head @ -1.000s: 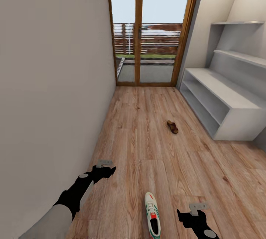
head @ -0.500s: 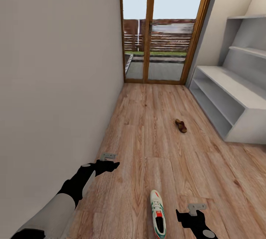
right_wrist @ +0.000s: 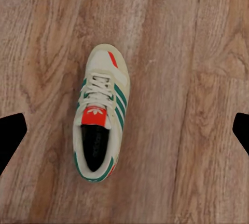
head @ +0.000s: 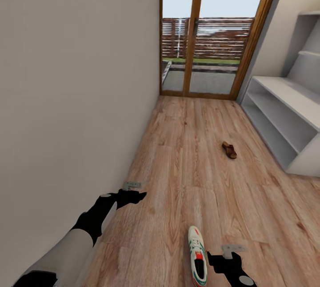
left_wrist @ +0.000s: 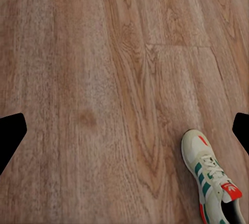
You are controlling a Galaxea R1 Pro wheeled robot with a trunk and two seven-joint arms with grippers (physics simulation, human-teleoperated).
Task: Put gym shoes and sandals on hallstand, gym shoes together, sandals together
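Gym shoe (head: 197, 256), one in sight, lies upright on the corridor floor (head: 186, 180) at the near edge of the head view, toe pointing away, just beside the right gripper (head: 221, 256). A red tongue tab carries a small white logo, no readable lettering. Both right fingertips sit wide apart, holding nothing. Off toward the wall, the left gripper (head: 135, 191) hangs over bare planks, its fingers (left_wrist: 11, 133) likewise spread and empty. Farther on, one brown sandal (head: 229, 149) rests on the floor near the pale-grey hallstand (head: 284, 113), whose shelves hold no shoes
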